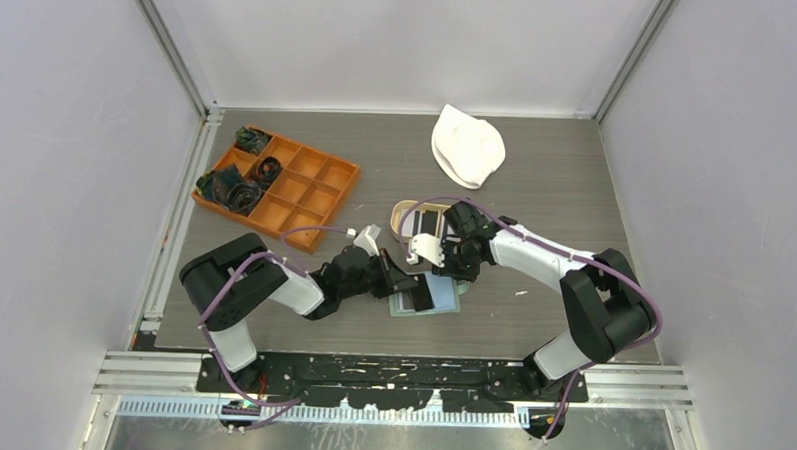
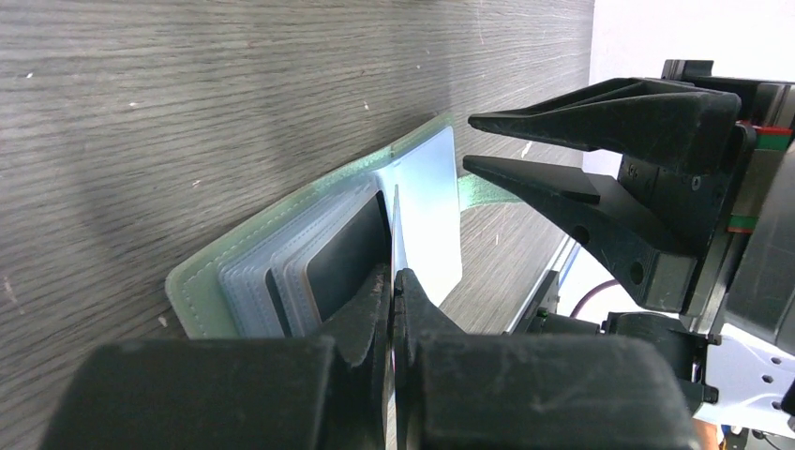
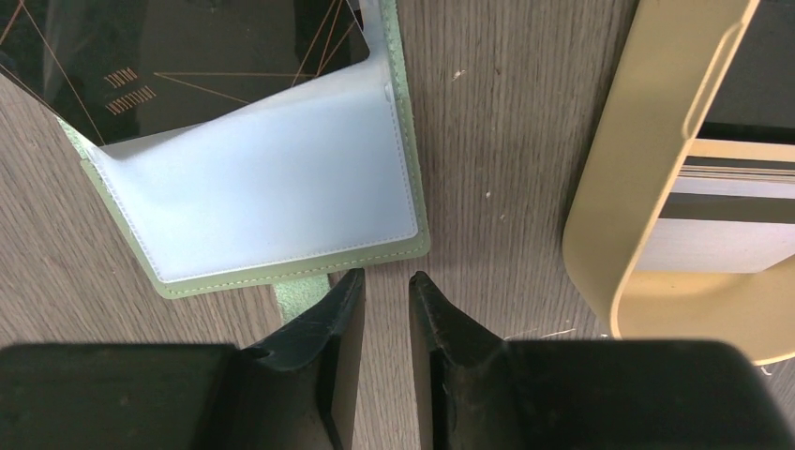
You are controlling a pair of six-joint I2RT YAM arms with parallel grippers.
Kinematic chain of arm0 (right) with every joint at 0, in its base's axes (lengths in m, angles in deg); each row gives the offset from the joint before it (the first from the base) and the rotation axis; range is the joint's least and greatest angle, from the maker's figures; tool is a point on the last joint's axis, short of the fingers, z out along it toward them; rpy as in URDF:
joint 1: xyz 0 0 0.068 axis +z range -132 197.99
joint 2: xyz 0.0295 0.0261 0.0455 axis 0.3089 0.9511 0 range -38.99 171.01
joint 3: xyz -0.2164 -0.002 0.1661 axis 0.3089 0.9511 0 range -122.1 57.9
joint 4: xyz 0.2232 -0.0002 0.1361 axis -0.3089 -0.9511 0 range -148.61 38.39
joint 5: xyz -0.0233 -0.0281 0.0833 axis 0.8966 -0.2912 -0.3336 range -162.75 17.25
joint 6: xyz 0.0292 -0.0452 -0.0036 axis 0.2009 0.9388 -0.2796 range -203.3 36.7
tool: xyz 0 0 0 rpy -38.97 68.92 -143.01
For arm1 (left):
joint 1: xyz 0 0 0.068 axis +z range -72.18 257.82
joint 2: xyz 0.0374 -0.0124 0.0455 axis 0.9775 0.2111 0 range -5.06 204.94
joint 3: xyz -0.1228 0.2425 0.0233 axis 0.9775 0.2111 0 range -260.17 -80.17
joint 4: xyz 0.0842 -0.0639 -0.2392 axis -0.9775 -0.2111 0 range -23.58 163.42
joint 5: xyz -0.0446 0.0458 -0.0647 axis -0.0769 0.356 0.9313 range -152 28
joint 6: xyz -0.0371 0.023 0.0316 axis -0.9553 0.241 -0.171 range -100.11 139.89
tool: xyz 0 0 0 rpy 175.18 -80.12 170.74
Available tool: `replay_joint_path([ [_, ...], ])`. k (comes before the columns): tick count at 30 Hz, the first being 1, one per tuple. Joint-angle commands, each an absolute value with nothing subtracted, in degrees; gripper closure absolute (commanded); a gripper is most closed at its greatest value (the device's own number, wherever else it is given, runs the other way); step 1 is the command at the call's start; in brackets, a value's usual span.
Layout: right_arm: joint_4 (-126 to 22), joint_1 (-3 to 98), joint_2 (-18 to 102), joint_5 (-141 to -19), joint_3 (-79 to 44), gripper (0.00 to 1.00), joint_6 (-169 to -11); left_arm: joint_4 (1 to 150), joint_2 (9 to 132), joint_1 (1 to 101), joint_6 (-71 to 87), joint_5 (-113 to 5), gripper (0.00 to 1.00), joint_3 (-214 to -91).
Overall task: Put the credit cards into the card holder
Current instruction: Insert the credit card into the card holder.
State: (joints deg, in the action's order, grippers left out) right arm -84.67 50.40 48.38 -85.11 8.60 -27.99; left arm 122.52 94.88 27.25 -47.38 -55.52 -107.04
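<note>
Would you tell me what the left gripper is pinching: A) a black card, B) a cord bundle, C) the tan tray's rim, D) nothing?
A: the left gripper is closed on a black card over the open card holder.

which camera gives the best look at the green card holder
Right wrist: the sage-green folding card holder lies open, seen flat from above and filling much of the frame. Left wrist sees it edge-on from low down; top external shows it small and partly covered.
</note>
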Motion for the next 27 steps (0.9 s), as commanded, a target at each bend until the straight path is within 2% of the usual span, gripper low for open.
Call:
replay_joint_path([
  [1, -84.86, 50.47, 48.0, -86.1, 6.57, 0.7, -28.46, 120.31, 95.32, 26.67, -47.75, -55.4, 1.0, -109.39],
  [10, -84.83, 50.5, 47.68, -86.19, 6.57, 0.7, -28.46, 114.38, 94.5, 26.42, -48.82, -54.74, 1.0, -110.5],
  [27, -84.67, 50.48, 47.21, -86.54, 6.71, 0.67, -28.46, 114.73, 99.47, 26.43, -50.69, -51.46, 1.0, -113.7],
])
